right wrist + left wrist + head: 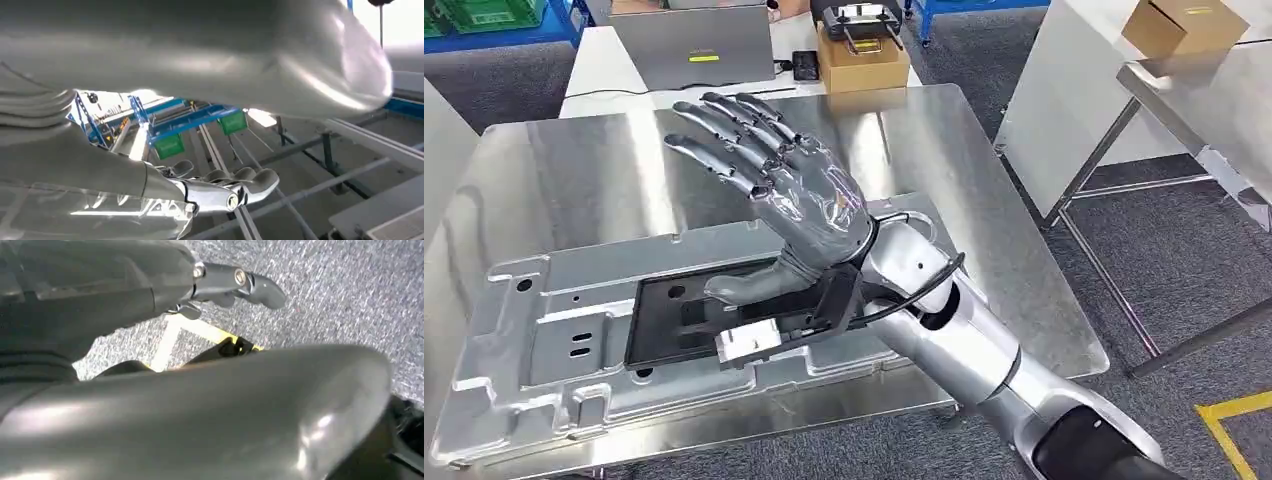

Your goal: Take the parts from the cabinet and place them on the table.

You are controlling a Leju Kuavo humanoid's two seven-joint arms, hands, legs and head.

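The large metal part is being carried flat by the steel table, along its near edge toward the left corner. The right hand is being held above the part, fingers spread apart and clasping nothing. The left hand is being hung over grey floor; its state cannot be told.

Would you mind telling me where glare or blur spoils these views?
Head view: sharp, with bright streaks of glare on the steel table beyond the right hand. Left wrist view: the near grey cover is blurred; the left hand is fairly crisp. Right wrist view: blown-out background light, soft foreground.
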